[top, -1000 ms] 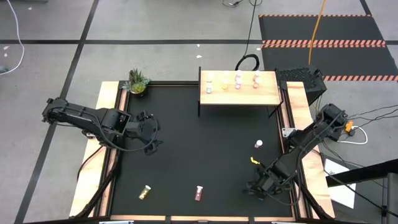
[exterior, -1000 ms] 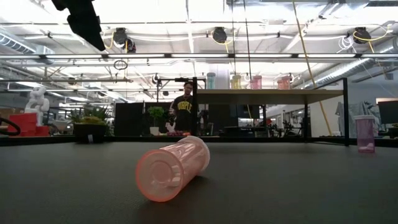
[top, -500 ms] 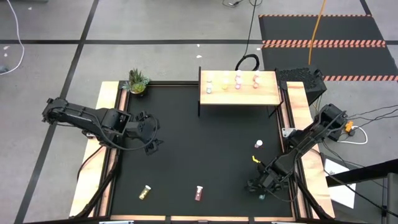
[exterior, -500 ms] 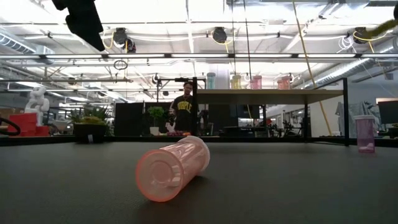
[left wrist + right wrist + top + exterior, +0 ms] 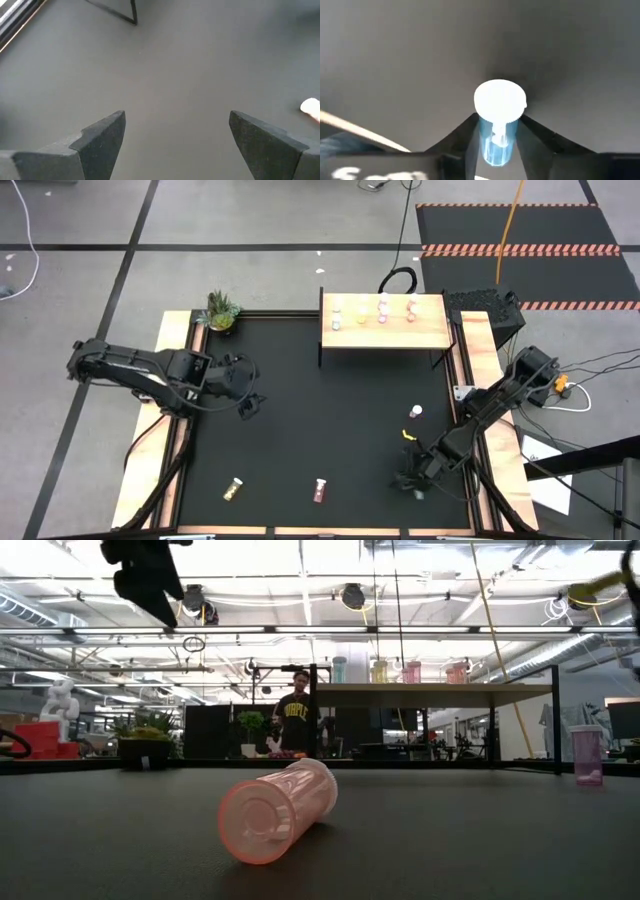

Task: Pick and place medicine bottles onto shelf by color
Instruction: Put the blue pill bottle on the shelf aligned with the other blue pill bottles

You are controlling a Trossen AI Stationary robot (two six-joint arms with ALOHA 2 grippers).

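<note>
My right gripper (image 5: 411, 480) is near the table's near right corner, shut on a teal bottle (image 5: 495, 145) with a white cap (image 5: 500, 100). My left gripper (image 5: 246, 394) is open above the table's left middle, over bare black tabletop (image 5: 170, 100). The pale wood shelf (image 5: 385, 332) stands at the far edge and has several white-capped bottles (image 5: 383, 311) upright in a row on its top. On the table, a pink bottle (image 5: 416, 412) stands upright. A gold bottle (image 5: 233, 489) and a dark red bottle (image 5: 320, 490) lie on their sides near the near edge. My right gripper pinches the teal bottle's body (image 5: 495, 131) just behind the white cap, one finger (image 5: 462, 137) on each side. The bottle's cap sticks out from between the fingers. Whether it is lifted clear, I cannot tell.
A small green potted plant (image 5: 221, 311) sits at the far left corner. Wooden side rails (image 5: 176, 410) run along both sides of the table. The black tabletop between the arms is mostly bare (image 5: 330, 420). A person (image 5: 297, 720) stands in the room beyond the shelf.
My left gripper has moved a little toward the table's right and far side, staying open. My right arm has shifted slightly, and a yellow part of it now shows at the top right of the low view. The bottles on the table and shelf have not moved.
</note>
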